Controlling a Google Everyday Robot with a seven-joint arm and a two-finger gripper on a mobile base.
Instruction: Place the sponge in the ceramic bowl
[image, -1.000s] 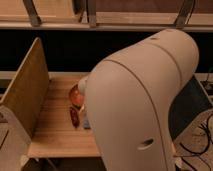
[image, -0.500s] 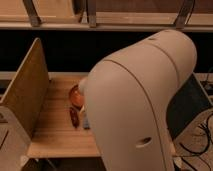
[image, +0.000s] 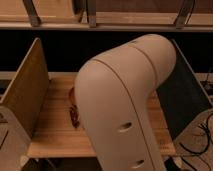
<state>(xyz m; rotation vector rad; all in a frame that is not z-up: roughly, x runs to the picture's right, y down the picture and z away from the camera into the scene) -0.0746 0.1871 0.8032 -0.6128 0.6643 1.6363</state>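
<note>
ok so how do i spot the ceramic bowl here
Start at the big pale robot arm filling the middle of the wooden table; the claw is hidden, likely behind it. At the arm's picture-left edge peeks an orange-brown curved sliver, the ceramic bowl. The slim dark red stick just below it is darker and narrow.

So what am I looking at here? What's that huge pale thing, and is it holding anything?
The big cream shape is the robot's arm, seen very close by the one camera, so it blocks most of the scene. Behind it is a wooden table with an upright board on its left side. Peeking out at the arm's left edge are a sliver of the orange-brown ceramic bowl and, nearer the camera, a slim dark red stick. The gripper, the two-finger hand at the arm's end, is hidden from view, so I cannot tell whether it holds anything. The sponge is not visible either.
</note>
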